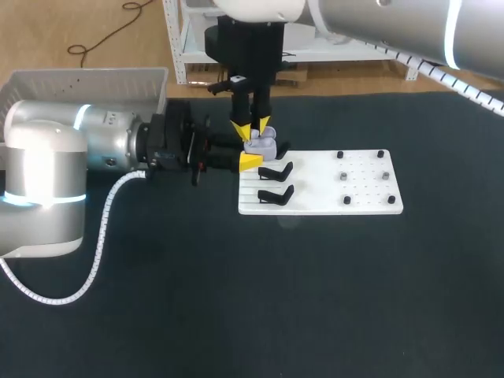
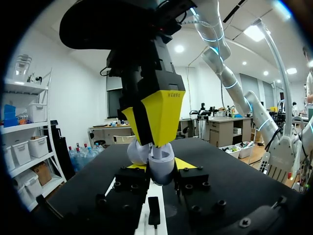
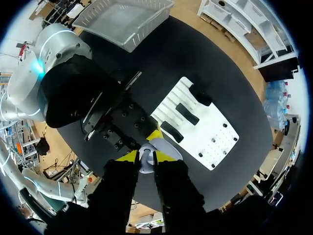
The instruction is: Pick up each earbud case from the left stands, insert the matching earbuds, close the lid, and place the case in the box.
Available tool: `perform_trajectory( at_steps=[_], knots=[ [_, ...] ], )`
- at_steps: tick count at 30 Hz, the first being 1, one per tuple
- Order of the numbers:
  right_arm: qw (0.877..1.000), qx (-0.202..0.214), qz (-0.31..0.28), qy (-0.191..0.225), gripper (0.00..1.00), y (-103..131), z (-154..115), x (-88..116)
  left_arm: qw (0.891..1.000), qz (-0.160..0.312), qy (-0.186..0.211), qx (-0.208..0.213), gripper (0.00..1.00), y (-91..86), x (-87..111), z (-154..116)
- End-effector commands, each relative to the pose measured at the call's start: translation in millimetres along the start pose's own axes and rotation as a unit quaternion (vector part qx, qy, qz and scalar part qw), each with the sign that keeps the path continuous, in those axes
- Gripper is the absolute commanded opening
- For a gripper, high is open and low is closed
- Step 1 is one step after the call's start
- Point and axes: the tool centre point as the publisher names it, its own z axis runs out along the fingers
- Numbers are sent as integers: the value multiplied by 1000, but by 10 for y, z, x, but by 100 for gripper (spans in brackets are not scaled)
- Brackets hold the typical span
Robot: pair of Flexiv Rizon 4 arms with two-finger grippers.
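The pale earbud case [image 1: 264, 144] is held at the far left corner of the white board [image 1: 358, 201], well apart from the box [image 1: 87, 83] at the worktop's [image 1: 315, 299] far left. It is gripped low on both sides by the left claw [image 2: 161, 166], and an earbud is held at the open case from above by the right claw [image 3: 146, 157]. Three black stands [image 1: 277, 170] are seen just beside it on the board.

earbud case [image 1: 264, 144] half hidden by right gripper [image 1: 251, 127], box [image 1: 79, 82] partly behind left arm [image 1: 47, 169], board pieces [image 1: 344, 176] indistinct
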Motion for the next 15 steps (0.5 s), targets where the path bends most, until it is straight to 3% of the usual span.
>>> perform_trajectory(
  at_steps=[1, 15],
  knots=[
    [1000, 2, 0, -1, 0, -1, 31, 11, 1000, 2, -1, 0, 0, -9, 0, 4],
    [1000, 4, -5, 4, 0, 7, 60, 0, 1000, 2, -1, 0, 0, -9, 0, 4]
  ],
)
